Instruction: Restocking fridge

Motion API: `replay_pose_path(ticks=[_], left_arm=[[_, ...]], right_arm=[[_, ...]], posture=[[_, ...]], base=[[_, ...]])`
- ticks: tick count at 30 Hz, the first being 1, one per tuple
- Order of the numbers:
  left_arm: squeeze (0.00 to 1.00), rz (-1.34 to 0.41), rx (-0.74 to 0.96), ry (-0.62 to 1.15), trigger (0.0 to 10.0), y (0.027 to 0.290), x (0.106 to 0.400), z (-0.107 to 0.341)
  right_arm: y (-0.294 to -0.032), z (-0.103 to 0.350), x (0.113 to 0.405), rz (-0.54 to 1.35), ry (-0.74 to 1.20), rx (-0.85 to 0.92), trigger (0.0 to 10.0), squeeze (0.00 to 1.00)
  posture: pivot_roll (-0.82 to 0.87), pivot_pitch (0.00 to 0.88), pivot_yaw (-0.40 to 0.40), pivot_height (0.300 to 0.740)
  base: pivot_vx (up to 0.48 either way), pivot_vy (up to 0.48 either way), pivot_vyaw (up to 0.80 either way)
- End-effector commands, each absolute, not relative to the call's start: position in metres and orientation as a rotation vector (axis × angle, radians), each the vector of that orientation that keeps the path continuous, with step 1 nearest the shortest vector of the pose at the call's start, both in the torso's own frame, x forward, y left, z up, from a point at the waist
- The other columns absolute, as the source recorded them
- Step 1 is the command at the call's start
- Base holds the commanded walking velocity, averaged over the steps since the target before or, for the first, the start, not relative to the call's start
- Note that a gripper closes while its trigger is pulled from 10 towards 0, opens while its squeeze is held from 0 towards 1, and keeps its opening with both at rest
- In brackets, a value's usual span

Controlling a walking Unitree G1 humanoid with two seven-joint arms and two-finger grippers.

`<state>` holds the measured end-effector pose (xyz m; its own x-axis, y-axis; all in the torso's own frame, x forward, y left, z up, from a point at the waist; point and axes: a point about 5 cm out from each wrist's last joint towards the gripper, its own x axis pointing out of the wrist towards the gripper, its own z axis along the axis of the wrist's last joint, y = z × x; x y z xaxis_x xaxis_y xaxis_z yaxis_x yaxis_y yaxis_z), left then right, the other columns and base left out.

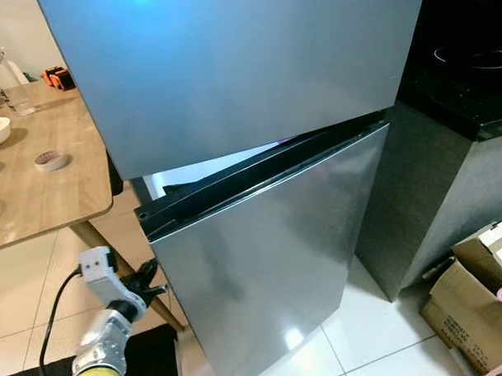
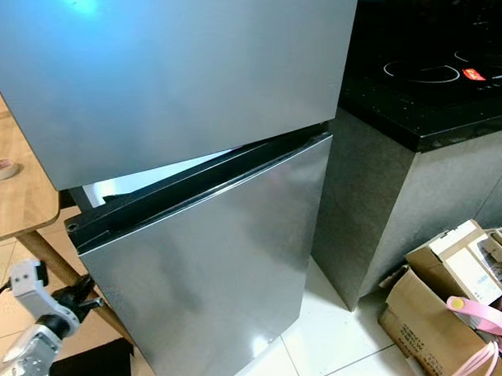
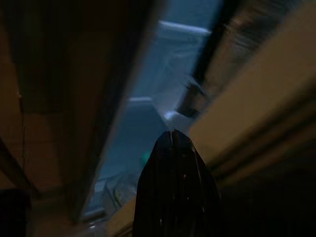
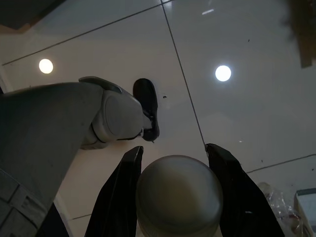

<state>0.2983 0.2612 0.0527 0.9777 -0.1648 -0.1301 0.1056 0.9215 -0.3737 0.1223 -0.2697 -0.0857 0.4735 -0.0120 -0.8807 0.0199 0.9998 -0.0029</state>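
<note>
Right gripper (image 4: 175, 163) fingers clamp a pale round bottle (image 4: 178, 197) above the floor tiles (image 4: 237, 39). Left gripper (image 1: 150, 284) fingers pressed together at the fridge (image 1: 261, 237) lower door's 9 o'clock edge, door ajar. Bottle not yet stocked

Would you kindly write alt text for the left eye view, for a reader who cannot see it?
A silver two-door fridge stands with its lower door slightly ajar, and the robot's left gripper is at that door's edge, low on the left. A wooden table with a tape roll stands left; cardboard boxes sit on the floor right.
</note>
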Motion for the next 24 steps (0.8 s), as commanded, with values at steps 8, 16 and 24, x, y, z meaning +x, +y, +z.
replay_pose_path(ticks=[8,16,24], left_arm=[[0.00,-0.391,-0.386,0.204,10.0,0.226,0.300,0.046],[0.00,-0.727,-0.470,0.342,10.0,0.192,0.273,0.023],[0.00,-0.839,-0.513,0.390,10.0,0.183,0.261,0.016]], right_arm=[[-0.271,-0.086,0.121,-0.029,1.078,0.010,10.0,0.00],[-0.270,-0.086,0.122,-0.028,1.080,0.007,10.0,0.00],[-0.271,-0.086,0.120,-0.035,1.085,-0.005,10.0,0.00]], posture=[[-0.09,0.037,0.020,0.740],[-0.09,0.037,0.017,0.740],[-0.09,0.040,0.016,0.740]], base=[[0.000,0.000,0.00],[0.000,0.000,0.00],[0.000,0.000,0.00]])
